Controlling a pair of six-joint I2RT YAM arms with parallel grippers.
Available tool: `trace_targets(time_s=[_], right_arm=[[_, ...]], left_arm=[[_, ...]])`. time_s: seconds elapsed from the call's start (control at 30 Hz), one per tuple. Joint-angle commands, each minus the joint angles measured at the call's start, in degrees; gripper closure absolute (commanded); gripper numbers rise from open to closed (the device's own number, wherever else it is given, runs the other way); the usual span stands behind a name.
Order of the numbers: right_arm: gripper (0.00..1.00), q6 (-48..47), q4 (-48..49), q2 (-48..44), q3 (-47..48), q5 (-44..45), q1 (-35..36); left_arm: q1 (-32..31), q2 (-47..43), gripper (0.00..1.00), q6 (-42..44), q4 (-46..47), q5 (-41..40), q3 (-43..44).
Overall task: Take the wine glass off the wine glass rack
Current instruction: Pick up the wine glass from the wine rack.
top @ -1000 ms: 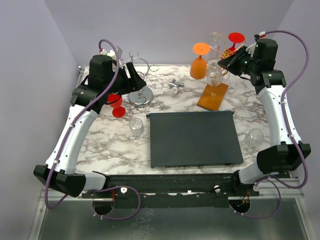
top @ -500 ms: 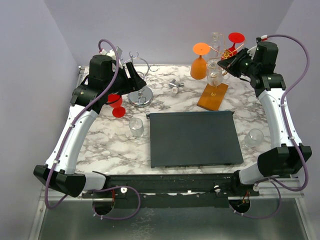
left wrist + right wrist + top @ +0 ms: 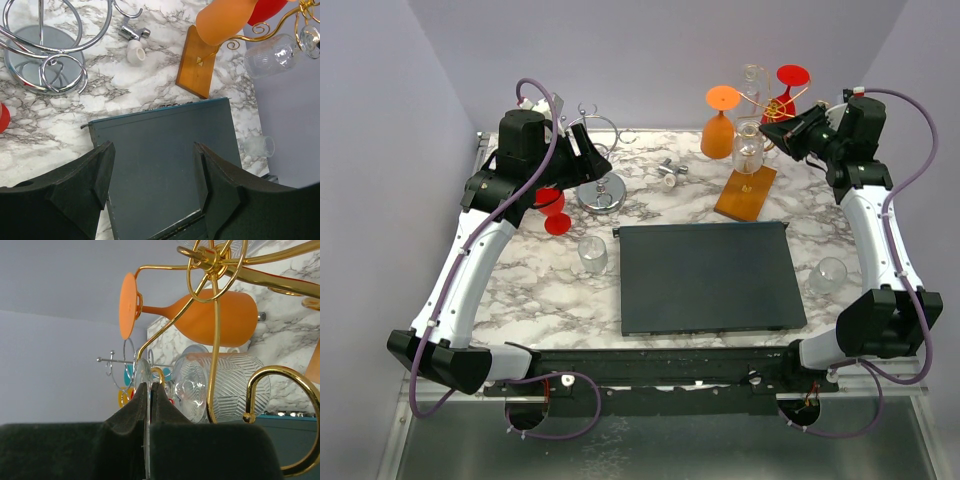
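Observation:
The wine glass rack has an orange-brown wooden base (image 3: pixel 746 190) and gold wire hooks (image 3: pixel 216 300). A clear patterned wine glass (image 3: pixel 748 148) hangs upside down on it; its bowl (image 3: pixel 225 385) lies just left of my right fingers. My right gripper (image 3: pixel 149 386) is shut on the thin clear foot of this wine glass, beside the rack's right side (image 3: pixel 778 128). An orange glass (image 3: pixel 718 125), a red glass (image 3: pixel 790 85) and another clear glass (image 3: pixel 754 78) also hang there. My left gripper (image 3: pixel 152 172) is open and holds nothing, above the dark board near the silver stand.
A silver chrome stand (image 3: pixel 600 190) is at the back left, with a red glass (image 3: pixel 556 215) on the table beside it. A dark grey board (image 3: pixel 708 277) lies in the middle. Clear tumblers stand at the left (image 3: pixel 593 255) and right (image 3: pixel 828 275). A small metal piece (image 3: pixel 670 172) lies behind the board.
My right wrist has shifted a little to the right, still pinching the glass foot. The hanging glasses and the left arm have not visibly moved.

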Motion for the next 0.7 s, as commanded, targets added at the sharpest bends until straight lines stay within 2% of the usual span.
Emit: trace_targets(time_s=[0.0, 0.27, 0.67], right_arm=[[1.0, 4.3, 6.8, -2.2, -1.6, -6.1, -0.8], [0.99, 7.9, 11.6, -1.0, -3.1, -10.8, -0.9], [0.99, 5.8, 9.3, -1.2, -3.4, -10.1, -0.9]], left_arm=[[-0.2, 0.5, 0.31, -0.3, 1.0, -1.2, 1.5], [-0.2, 0.3, 0.31, -0.2, 1.0, -1.5, 1.4], [-0.2, 0.8, 0.31, -0.5, 1.2, -1.2, 1.6]])
